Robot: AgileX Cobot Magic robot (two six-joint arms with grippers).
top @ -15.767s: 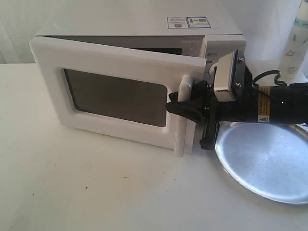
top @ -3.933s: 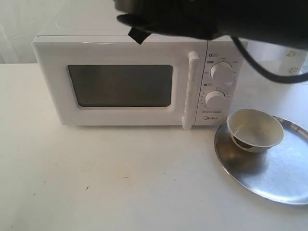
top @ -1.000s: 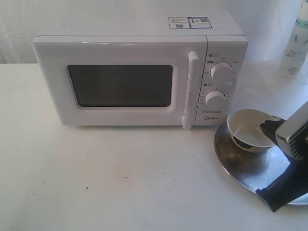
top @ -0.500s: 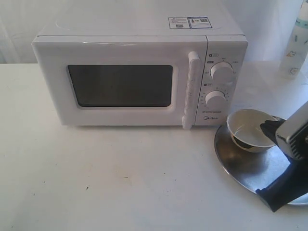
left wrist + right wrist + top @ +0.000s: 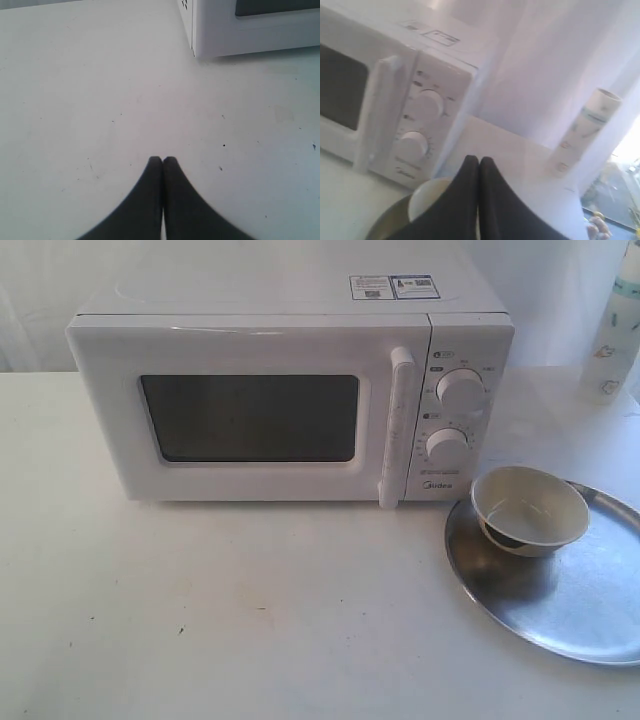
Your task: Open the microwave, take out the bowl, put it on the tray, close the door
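The white microwave (image 5: 290, 390) stands at the back of the table with its door (image 5: 250, 420) shut flush, handle (image 5: 398, 425) upright beside the two knobs. The cream-white bowl (image 5: 530, 510) sits upright on the left part of the silver tray (image 5: 580, 600), right of the microwave. Neither arm shows in the exterior view. In the left wrist view my left gripper (image 5: 162, 160) is shut and empty over bare table, a microwave corner (image 5: 240, 30) beyond it. My right gripper (image 5: 479, 160) is shut and empty, with the bowl (image 5: 427, 197) and tray edge (image 5: 385, 222) behind its fingers, facing the microwave's knobs (image 5: 427, 105).
A pale bottle (image 5: 615, 335) stands at the back right of the table, also seen as a cylinder (image 5: 585, 127) in the right wrist view. White curtain hangs behind the microwave. The table (image 5: 250, 610) stretches in front of and to the left of the microwave.
The right arm, which stood over the tray's right side half a second ago, has left the exterior view. The bowl, tray and shut door have not moved.
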